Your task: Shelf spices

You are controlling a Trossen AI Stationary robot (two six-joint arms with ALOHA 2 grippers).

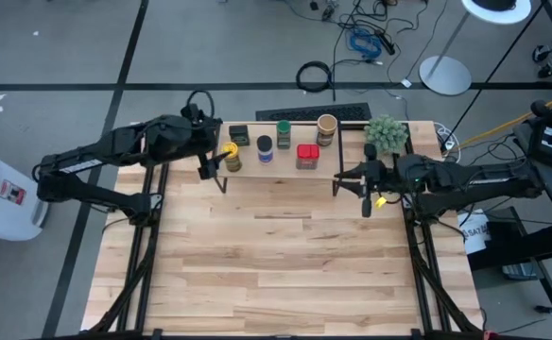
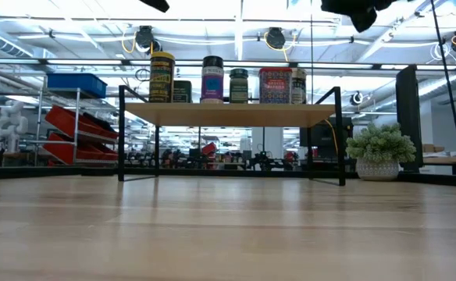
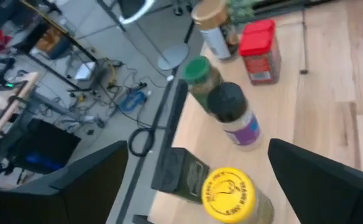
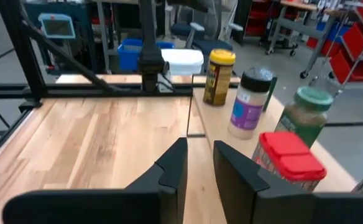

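A pale wooden table (image 1: 285,255) stands in a workshop with grey floor, loose cables and a lamp base behind it. At its far edge the shelf (image 1: 281,170) carries all six spices, so the shelving looks done, or nearly so.

The left gripper (image 1: 210,159) hovers at the shelf's left end, its fingers (image 3: 76,186) spread wide on either side of the yellow jar (image 1: 231,157), which stands upright and free between them, apparently just set down. Behind that jar is the dark tin (image 1: 239,134). Next along come the blue jar (image 1: 265,148) and the green jar (image 1: 284,134), then the red tin (image 1: 306,155), then the tan jar (image 1: 326,128) at the back right. They stand close together in two loose rows, presumably to fit on the narrow board.

The plant ball (image 1: 387,132) sits on the table just beside the shelf's right end. The right gripper (image 1: 366,179) hangs near that end, off the board, holding nothing, its fingers (image 4: 169,174) only a narrow slit apart. It seems merely to wait. The left gripper's way up off the yellow jar looks unobstructed, though the dark tin stands close behind.
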